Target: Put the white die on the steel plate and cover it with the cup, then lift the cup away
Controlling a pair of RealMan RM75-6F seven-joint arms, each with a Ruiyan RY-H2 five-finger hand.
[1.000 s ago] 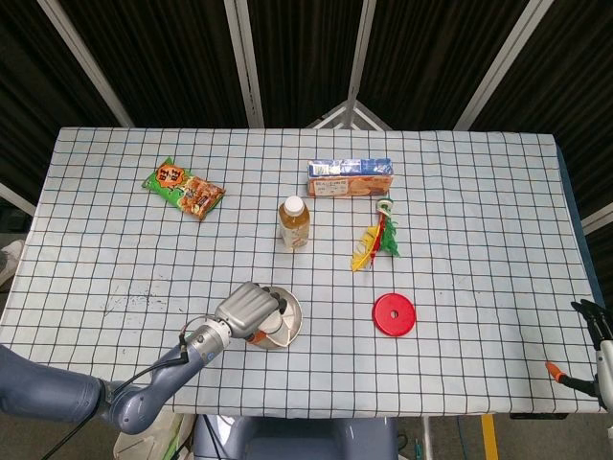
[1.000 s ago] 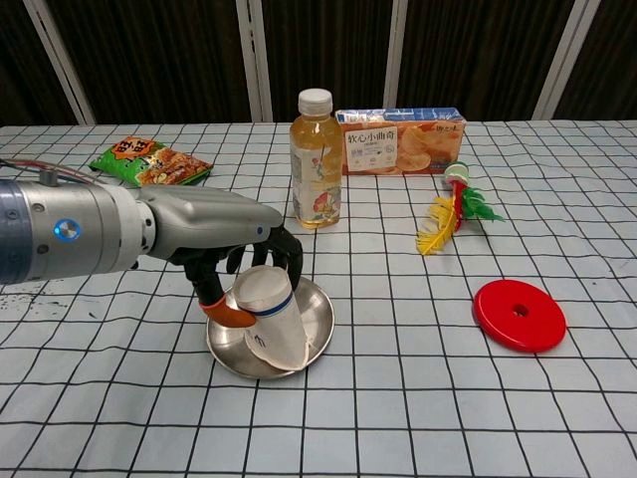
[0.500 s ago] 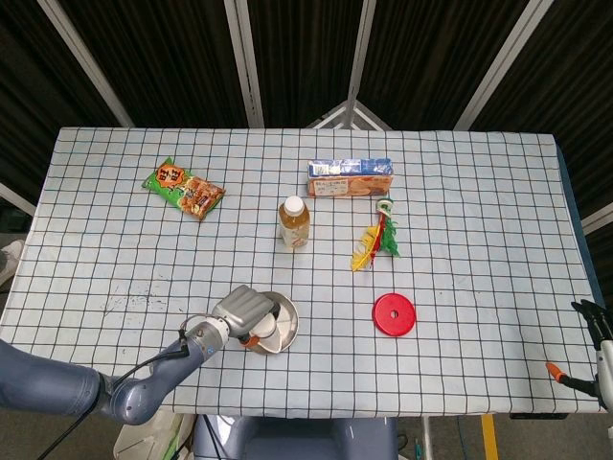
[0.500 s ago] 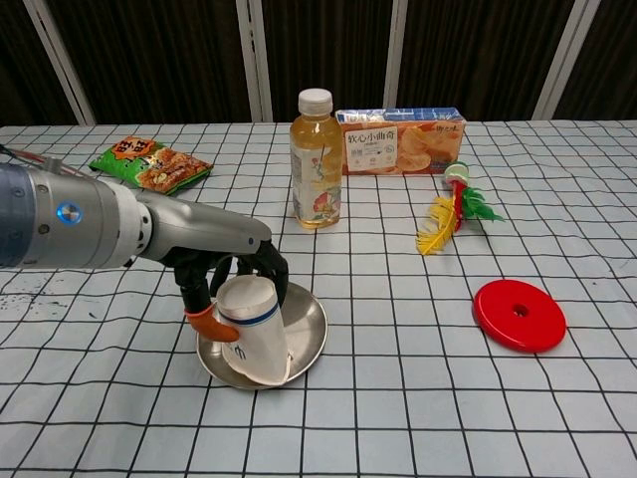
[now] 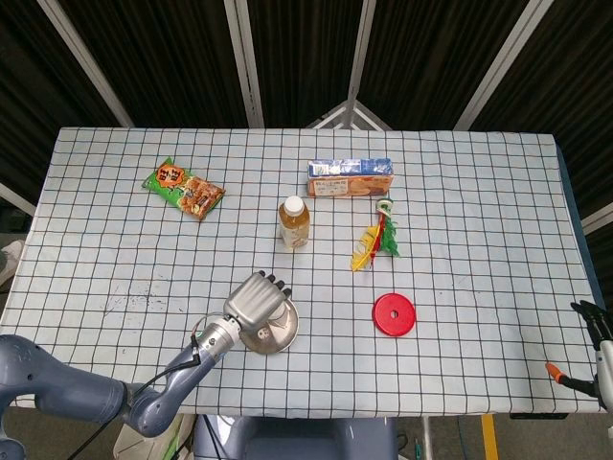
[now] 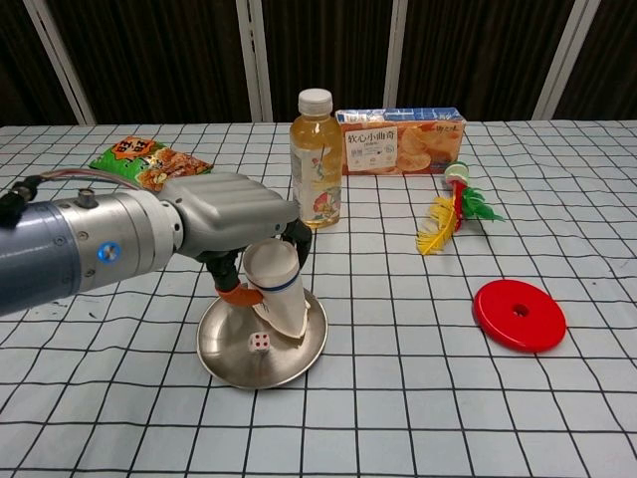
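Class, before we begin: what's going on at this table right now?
The left robot hand holds the paper cup, tilted and raised off the steel plate. The white die sits uncovered on the plate, just below the cup's rim, so the lifting-away step looks under way. The right robot hand shows only at the table's edge, away from the action. A bottle, snack box and red disc stand aside.

Beyond the left robot hand, the snack box carries Chinese characters that seem to read 软心小曲奇; its smaller print is too fine to read. The print on the snack packet and the bottle label is illegible.
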